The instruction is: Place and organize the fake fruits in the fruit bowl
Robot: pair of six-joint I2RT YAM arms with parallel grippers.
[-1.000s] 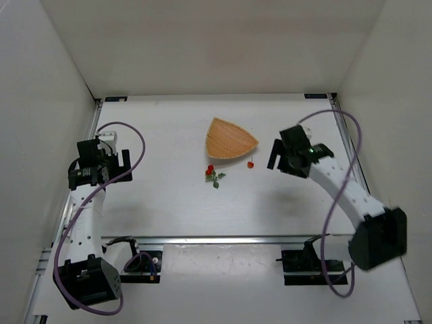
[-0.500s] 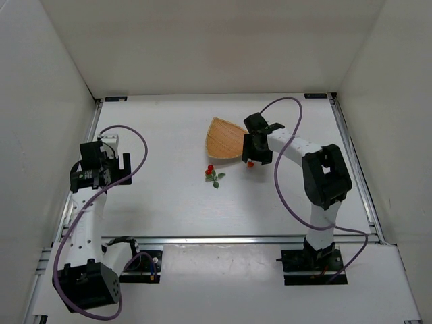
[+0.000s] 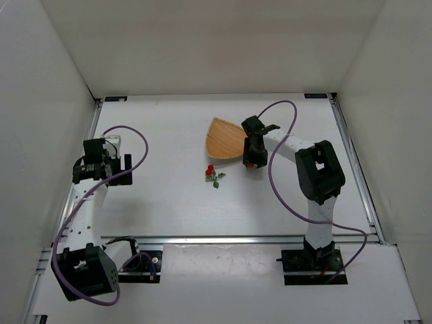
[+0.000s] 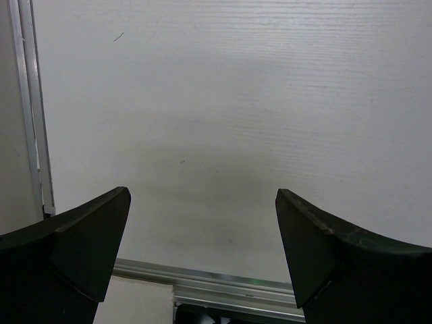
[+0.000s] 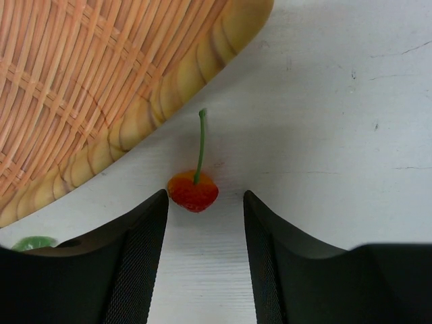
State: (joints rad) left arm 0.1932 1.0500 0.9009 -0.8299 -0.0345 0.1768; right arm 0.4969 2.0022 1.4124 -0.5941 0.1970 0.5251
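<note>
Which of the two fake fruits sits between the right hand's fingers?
The single cherry with a thin green stem, beside the fruit bowl rim. The leafy cluster lies apart, outside the right hand.

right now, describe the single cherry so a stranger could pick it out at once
Find the woven, triangular fruit bowl. Just off its rim, between the fingers of the right gripper, lies the single cherry. It has one thin green stem and no leaves, unlike the leafy cluster.

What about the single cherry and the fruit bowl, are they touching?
Apart. Right wrist view shows white table between the single cherry, stem included, and the fruit bowl.
</note>
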